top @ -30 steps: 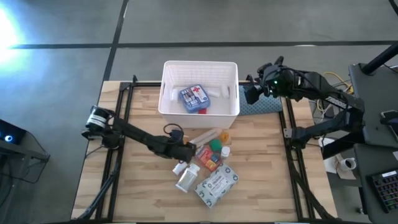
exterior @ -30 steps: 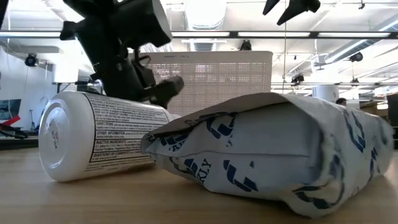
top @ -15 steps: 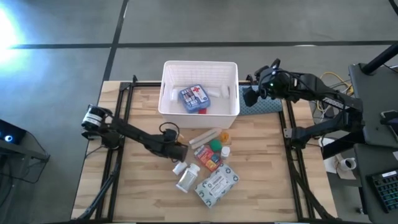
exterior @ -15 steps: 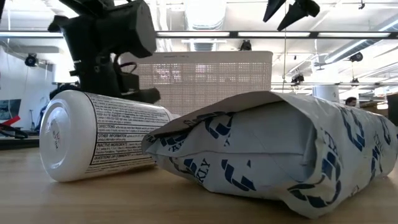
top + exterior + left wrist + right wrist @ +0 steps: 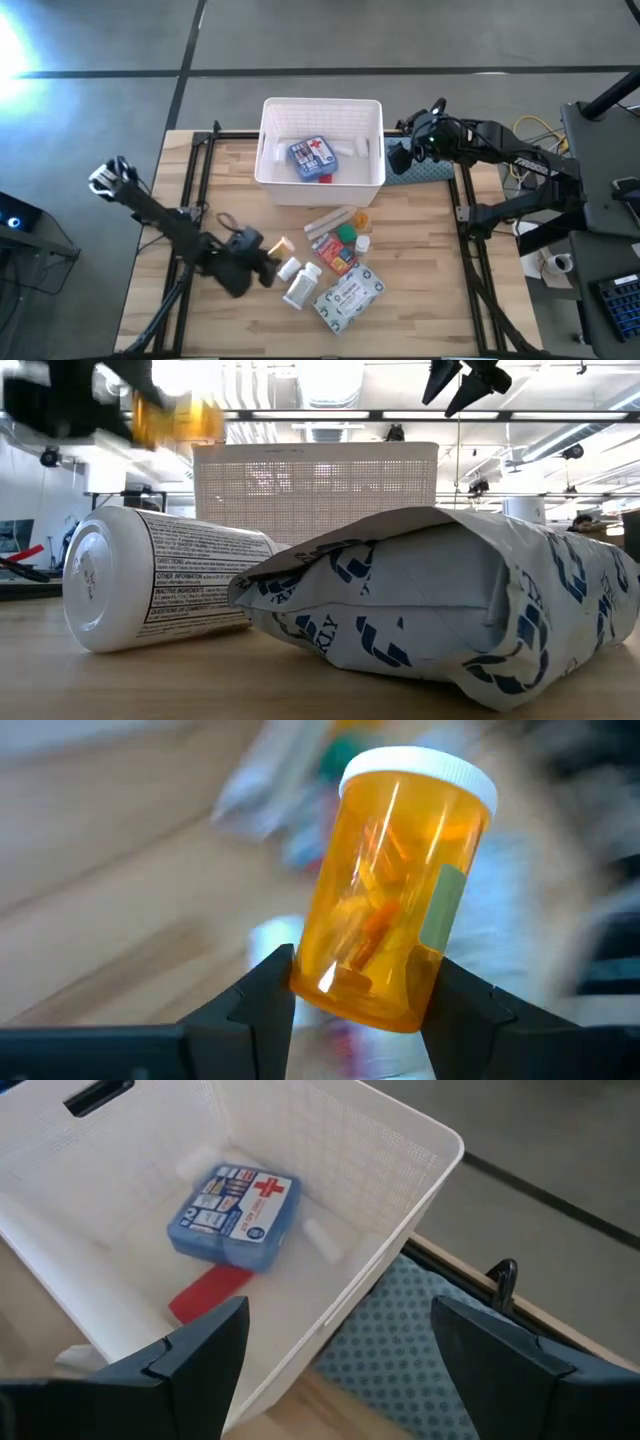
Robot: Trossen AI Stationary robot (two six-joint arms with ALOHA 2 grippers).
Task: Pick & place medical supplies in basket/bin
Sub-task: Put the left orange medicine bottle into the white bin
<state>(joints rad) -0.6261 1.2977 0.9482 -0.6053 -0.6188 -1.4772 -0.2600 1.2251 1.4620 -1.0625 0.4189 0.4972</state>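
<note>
My left gripper (image 5: 355, 1005) is shut on an orange see-through pill bottle (image 5: 395, 890) with a white cap. In the high view it (image 5: 262, 268) hangs over the table left of the pile; in the low view the bottle is an orange blur (image 5: 175, 415) high up. The pile holds a white bottle lying on its side (image 5: 302, 287) (image 5: 160, 575), a grey-white packet (image 5: 348, 295) (image 5: 430, 600), a red-orange box (image 5: 338, 257) and a green bit (image 5: 346, 235). The white basket (image 5: 322, 102) (image 5: 420, 1155) holds a blue-white box (image 5: 235, 1215). My right gripper (image 5: 335, 1370) is open beside the basket's right wall (image 5: 400, 157). My left gripper pinches the orange bottle's lower body near its base (image 5: 350, 990) between the two fingers (image 5: 265, 995), one on each side. The bottle is lifted clear of the table and tilted, its white cap (image 5: 420, 770) pointing away from the gripper.
A blue-teal textured pad (image 5: 425, 170) (image 5: 400, 1340) lies right of the basket under my right arm. A red item (image 5: 210, 1292) lies in the basket by the blue box. A tube (image 5: 330, 218) and small bits (image 5: 362, 240) lie between the pile and the basket.
My left gripper has drawn back from the pile toward the table's left and near edges and has risen out of the low view's middle, carrying the orange bottle up with it. The white bottle and the packet have stayed where they were.
</note>
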